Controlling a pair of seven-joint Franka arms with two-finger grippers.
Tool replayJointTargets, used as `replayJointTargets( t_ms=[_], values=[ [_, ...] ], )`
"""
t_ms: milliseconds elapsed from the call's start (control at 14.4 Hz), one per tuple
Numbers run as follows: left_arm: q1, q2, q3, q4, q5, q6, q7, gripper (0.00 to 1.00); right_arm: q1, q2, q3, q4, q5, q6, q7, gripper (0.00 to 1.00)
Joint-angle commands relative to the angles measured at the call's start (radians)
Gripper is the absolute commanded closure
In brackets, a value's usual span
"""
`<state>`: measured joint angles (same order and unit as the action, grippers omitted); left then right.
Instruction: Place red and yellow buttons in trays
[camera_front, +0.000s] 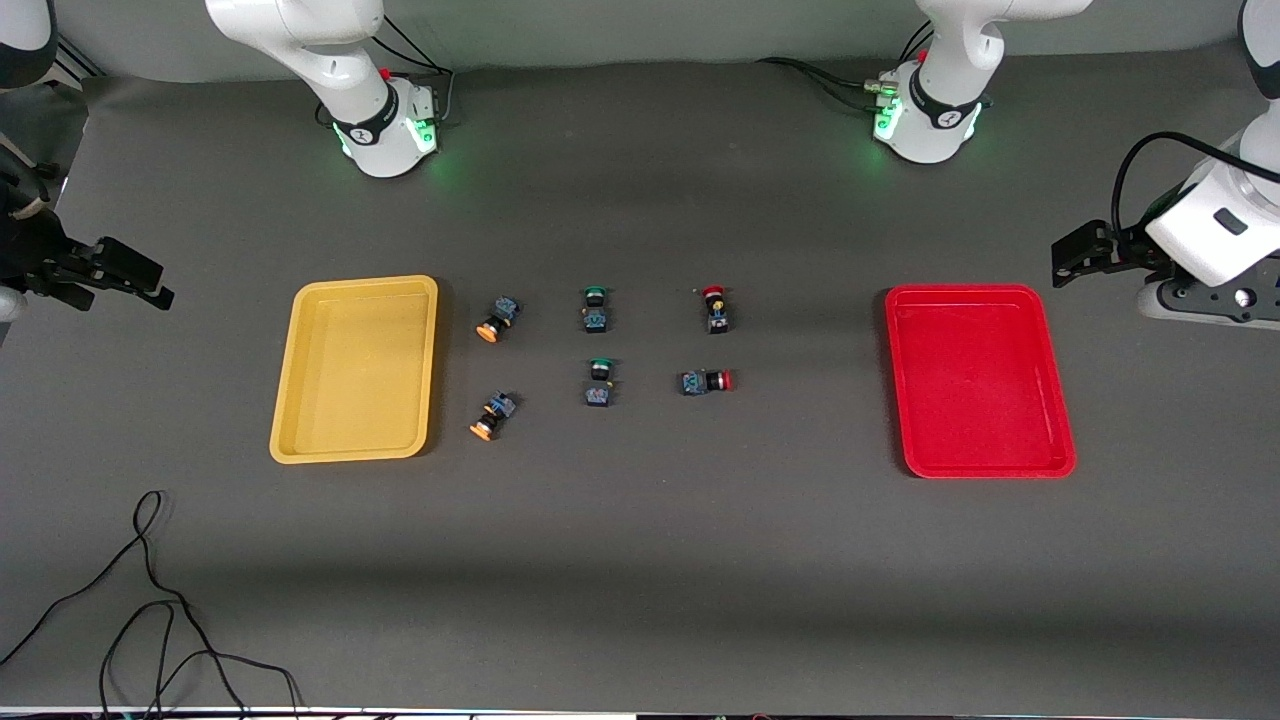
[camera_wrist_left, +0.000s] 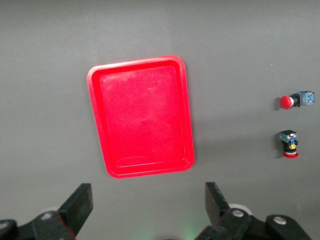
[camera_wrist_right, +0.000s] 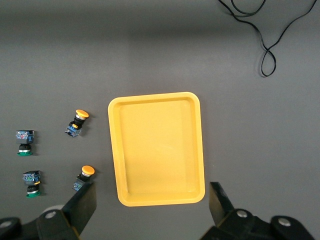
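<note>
while both trays sit empty, none of the sorting has begun: the yellow tray (camera_front: 355, 369) lies toward the right arm's end of the bench (camera_front: 640, 580), the red tray (camera_front: 978, 380) toward the left arm's end. between them the two yellow buttons (camera_front: 494, 318) lie on their sides just beside the yellow tray, one nearer the front camera than the other. the two red buttons (camera_front: 714, 308) lie on the red tray's side of the middle, well apart from that tray, and the nearer one looks tipped over with its cap toward it. two green buttons (camera_front: 596, 308) sit in the middle column and are not wanted.

the right hand (camera_front: 125, 280) hangs off the yellow tray's outer end, and in its wrist view the fingers (camera_wrist_right: 82, 207) are spread wide, holding nothing. the left hand (camera_front: 1075, 255) waits off the red tray's outer end, fingers (camera_wrist_left: 80, 205) likewise parted and empty.

the risk lies in the buttons themselves: small, round-capped and lying at odd angles, one could roll or squirt out of a pinch that closes across the cap rather than the squarer body. a careless reach toward the middle might also catch a green one by mistake. a loose cable (camera_front: 150, 600) lies near the front edge, probably clear of the work.
</note>
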<state>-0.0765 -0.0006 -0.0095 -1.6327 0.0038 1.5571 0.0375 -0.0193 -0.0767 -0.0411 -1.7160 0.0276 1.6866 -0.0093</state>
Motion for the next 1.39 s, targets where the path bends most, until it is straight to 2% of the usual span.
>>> replayJointTargets(
  t_ms=[0, 833, 1111, 1319],
  values=[
    [-0.008, -0.013, 0.003, -0.012, 0.012, -0.006, 0.005, 0.00, 0.002, -0.011, -0.002, -0.004, -0.018, 0.004, -0.011, 0.00],
    [-0.025, -0.013, 0.002, -0.030, 0.012, 0.003, -0.008, 0.00, 0.009, 0.037, 0.000, 0.041, -0.015, 0.022, -0.015, 0.00],
    [-0.123, -0.016, 0.000, -0.067, 0.012, 0.024, -0.097, 0.00, 0.038, 0.098, 0.001, 0.032, -0.066, -0.010, -0.017, 0.00],
    [-0.233, -0.016, -0.001, -0.117, 0.001, 0.079, -0.212, 0.00, 0.041, 0.095, 0.003, 0.029, -0.055, -0.045, -0.049, 0.00]
  ],
)
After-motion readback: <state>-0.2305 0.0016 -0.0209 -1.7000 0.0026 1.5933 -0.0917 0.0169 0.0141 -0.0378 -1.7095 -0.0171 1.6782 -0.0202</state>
